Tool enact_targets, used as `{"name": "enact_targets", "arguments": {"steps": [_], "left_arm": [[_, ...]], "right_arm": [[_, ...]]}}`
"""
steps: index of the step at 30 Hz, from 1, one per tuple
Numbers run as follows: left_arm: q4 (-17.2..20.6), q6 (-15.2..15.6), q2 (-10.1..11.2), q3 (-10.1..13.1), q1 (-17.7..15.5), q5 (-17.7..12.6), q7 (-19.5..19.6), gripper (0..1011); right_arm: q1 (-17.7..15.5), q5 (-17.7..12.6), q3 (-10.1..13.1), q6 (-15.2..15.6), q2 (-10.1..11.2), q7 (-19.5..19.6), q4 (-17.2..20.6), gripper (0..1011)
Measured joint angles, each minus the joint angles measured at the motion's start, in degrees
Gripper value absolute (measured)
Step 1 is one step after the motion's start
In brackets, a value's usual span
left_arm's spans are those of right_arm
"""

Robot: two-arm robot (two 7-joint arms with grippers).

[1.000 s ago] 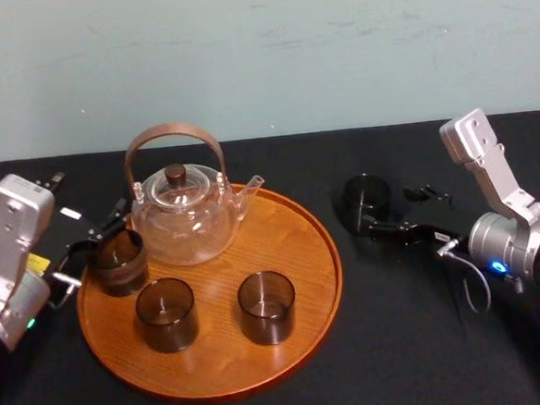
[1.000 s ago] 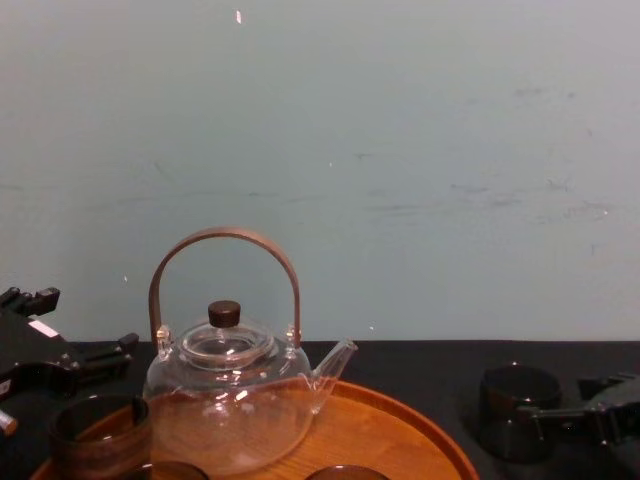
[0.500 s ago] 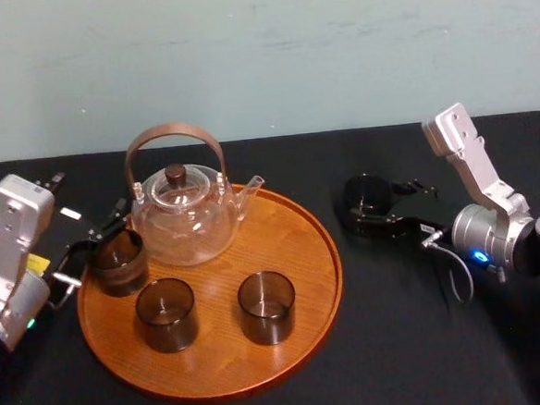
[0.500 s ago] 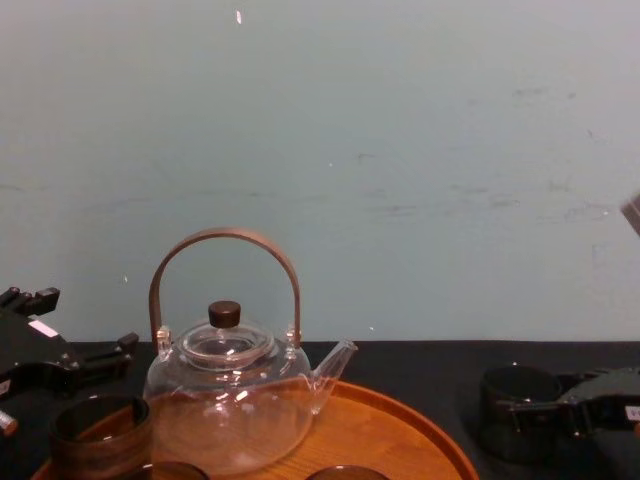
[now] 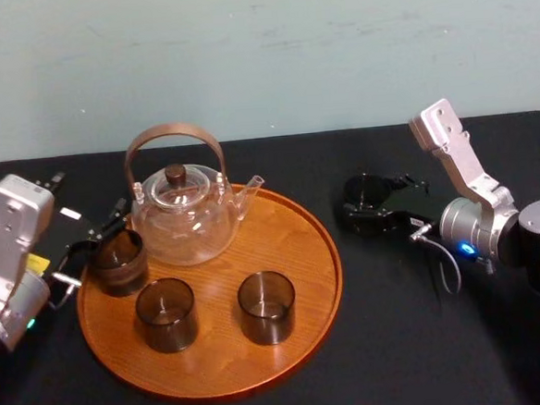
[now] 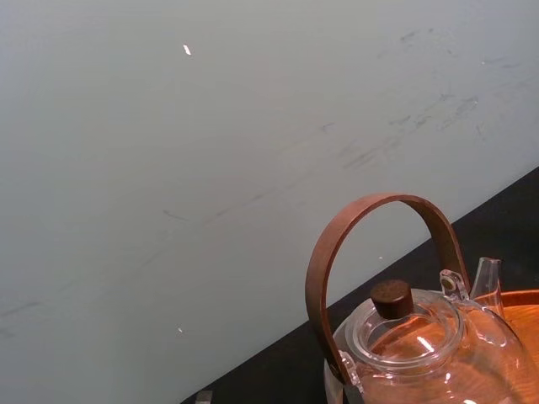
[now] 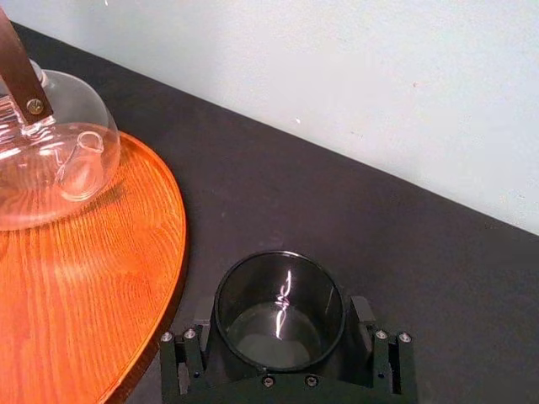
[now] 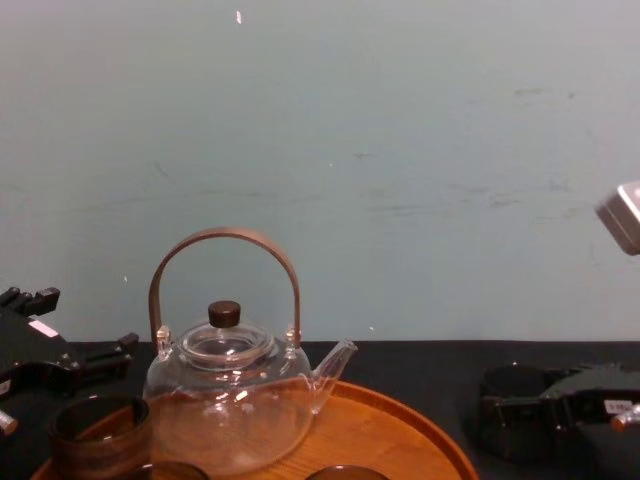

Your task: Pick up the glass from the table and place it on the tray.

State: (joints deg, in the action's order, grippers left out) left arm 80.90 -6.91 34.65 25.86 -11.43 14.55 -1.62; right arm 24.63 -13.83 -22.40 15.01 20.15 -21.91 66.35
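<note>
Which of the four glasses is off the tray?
The glass between the right gripper's fingers; the other three stand on the tray, one by the left gripper.

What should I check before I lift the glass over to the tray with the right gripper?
1. Glass sits inside the right gripper: ok.
2. Grip firm on the glass: cannot tell.
3. Glass upright on the black table: ok.
4. Bare wood on the right side of the tray for the set-down: ok.
5. Teapot and the nearest tray glass stand away from that spot: ok.
6. Left gripper parked at the tray's left edge, out of the likely path: ok.
</note>
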Motion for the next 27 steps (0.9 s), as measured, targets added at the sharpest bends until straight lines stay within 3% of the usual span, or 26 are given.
{"name": "enact_targets", "arguments": {"steps": [16,21,27], "left_arm": [[0.0,0.0,0.0,0.0,0.0,0.0,0.0,1001],[0.0,0.0,0.0,0.0,0.0,0.0,0.0,1001],[0.0,0.0,0.0,0.0,0.0,0.0,0.0,1002]], "right_arm": [[0.46,1.03,-0.11,-0.08,-0.57,0.13,-0.78,1002],[0.44,0.95,-0.09,-0.08,-0.55,0.15,-0.72,912],[0.4,0.86,-0.06,-0.06,-0.52,0.15,-0.67,904]]}}
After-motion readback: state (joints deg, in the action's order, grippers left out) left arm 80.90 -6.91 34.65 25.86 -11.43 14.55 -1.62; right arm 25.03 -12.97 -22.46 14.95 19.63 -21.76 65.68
